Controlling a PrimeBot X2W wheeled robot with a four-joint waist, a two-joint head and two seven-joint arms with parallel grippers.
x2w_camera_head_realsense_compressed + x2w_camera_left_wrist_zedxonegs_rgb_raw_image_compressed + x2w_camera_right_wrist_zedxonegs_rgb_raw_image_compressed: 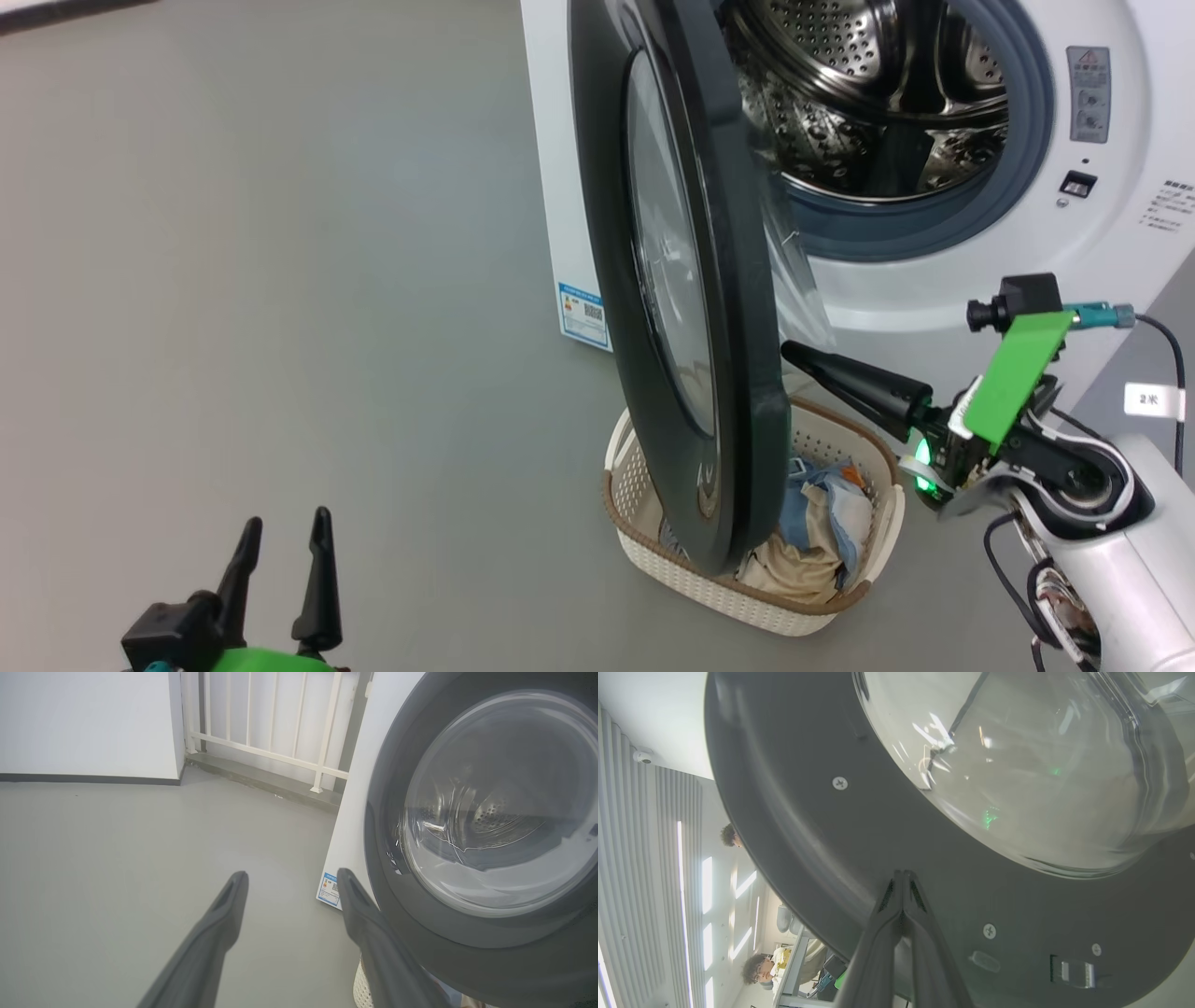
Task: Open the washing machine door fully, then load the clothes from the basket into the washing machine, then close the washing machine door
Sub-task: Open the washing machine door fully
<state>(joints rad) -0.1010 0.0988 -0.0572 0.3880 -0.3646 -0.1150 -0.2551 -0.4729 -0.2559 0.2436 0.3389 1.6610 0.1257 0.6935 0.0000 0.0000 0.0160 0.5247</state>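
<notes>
Down at the lower left of the head view, the left gripper point(288, 519) is hanging with its two long dark fingers spread wide, released and grasping nothing, over the bare grey floor point(280, 280). Across on the robot's right, the right gripper point(792, 349) is reaching leftward with its fingers clenched together into one blunt point, holding nothing.

Just below and ahead of it, the small cream-white perforated plastic basket point(644, 551) with a brown rim is sitting on the floor in front of the machine. The soft bundle of light blue and cream-beige clothes point(812, 532) is lying inside it.

Over the basket, the large round glossy black washing machine door point(738, 280) is standing partway open, edge-on to the head camera, its long axis running upright. That door is lying directly to the left of the clenched right fingertips, which are pointing at its dark inner ring point(831, 858) beside the bulging clear glass bowl point(1017, 765). I judge the right arm far the nearer, so a push further left would be swinging the door wider.

Beyond, the big white boxy washing machine point(934, 299) is showing its steel perforated drum point(840, 93) and grey-blue rubber gasket point(1027, 140).

Whether the fingertips are actually touching the ring is hard to make out. The door is hiding much of the basket's left side and part of the clothes, its hinge is covered, and the frame is cutting off its top.
</notes>
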